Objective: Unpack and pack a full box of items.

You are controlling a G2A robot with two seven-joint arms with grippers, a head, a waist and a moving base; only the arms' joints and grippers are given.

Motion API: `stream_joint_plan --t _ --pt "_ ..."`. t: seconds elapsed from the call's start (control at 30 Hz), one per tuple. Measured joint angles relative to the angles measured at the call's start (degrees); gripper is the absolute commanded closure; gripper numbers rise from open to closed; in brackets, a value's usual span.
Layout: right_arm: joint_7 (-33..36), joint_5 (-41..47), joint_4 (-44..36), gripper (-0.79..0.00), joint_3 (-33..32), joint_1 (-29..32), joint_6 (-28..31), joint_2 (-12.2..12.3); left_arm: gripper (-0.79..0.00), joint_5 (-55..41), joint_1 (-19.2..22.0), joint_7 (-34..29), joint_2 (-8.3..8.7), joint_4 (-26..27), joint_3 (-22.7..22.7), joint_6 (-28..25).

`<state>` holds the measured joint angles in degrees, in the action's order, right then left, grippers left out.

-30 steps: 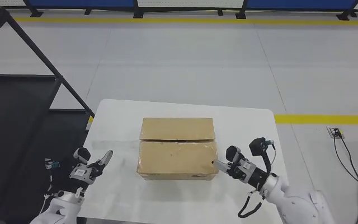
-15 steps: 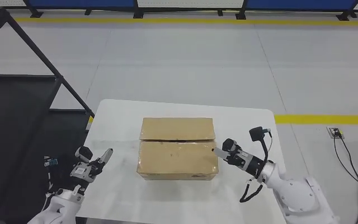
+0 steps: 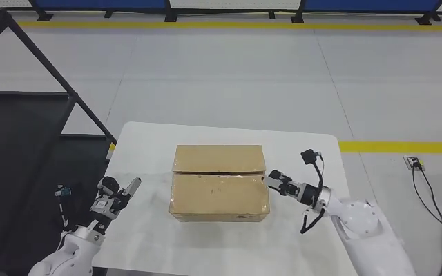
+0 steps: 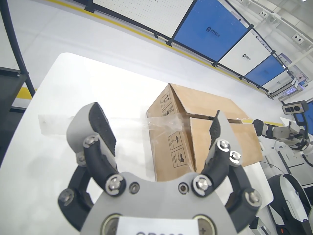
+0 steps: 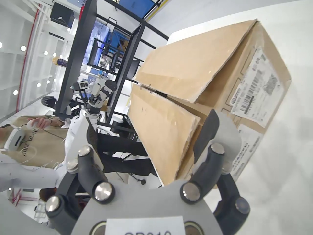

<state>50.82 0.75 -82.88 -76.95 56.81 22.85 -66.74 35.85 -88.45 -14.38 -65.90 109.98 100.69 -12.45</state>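
The cardboard box (image 3: 219, 181) sits mid-table (image 3: 145, 145) with its flaps shut and clear tape (image 4: 166, 121) across its left end. The left jaws stand open, well apart from that end and facing it. The right jaws are open at the box's right end, with the near flap's (image 5: 159, 128) edge between them.

White worktop (image 4: 73, 79); left gripper (image 4: 156, 113) hangs above it, jaws spread wide. Cardboard box (image 4: 207, 106) sits on the worktop beyond the gripper, top flaps down, narrow gap along the seam. Clear tape (image 4: 166, 122) is crumpled on the box's near end face. Right gripper (image 4: 259, 127) is at the box's far end.
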Motion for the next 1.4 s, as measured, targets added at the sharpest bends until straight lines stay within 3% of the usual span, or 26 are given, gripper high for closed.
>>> stream_joint_plan --t 0.33,0.6,0.7,0.87,1.0,1.2,1.4 --pt "10.60 14.65 4.90 -0.785 0.19 -3.48 4.02 0.25 -0.785 -1.19 -0.85 0.94 -0.08 0.98 0.14 -0.40" --pt "22.75 24.03 1.19 -0.785 -2.65 -0.73 6.88 1.59 -0.785 -1.10 -0.77 0.73 -0.13 2.20 -1.03 -1.06" --pt "25.31 24.62 -2.60 -0.785 -3.28 1.27 5.47 2.31 -0.785 -0.53 -0.52 -0.15 -0.07 2.41 -1.58 -1.73" --pt "26.50 21.47 -7.48 -0.785 -3.12 4.00 4.12 3.58 -0.785 1.78 -0.10 -3.36 0.23 2.38 -2.53 -4.63" --pt "26.50 18.52 -8.81 -0.785 -1.33 4.95 4.11 4.34 -0.785 6.54 0.16 -8.55 0.84 1.72 -3.71 -10.33" --pt "26.03 18.86 -5.95 -0.785 1.76 3.35 4.59 4.59 -0.785 15.09 0.14 -13.52 1.76 -0.19 -4.58 -18.81" --pt "23.24 22.61 -2.88 -0.785 3.38 1.35 4.21 4.25 -0.785 17.98 0.44 -15.20 2.32 -1.84 -4.58 -21.87"
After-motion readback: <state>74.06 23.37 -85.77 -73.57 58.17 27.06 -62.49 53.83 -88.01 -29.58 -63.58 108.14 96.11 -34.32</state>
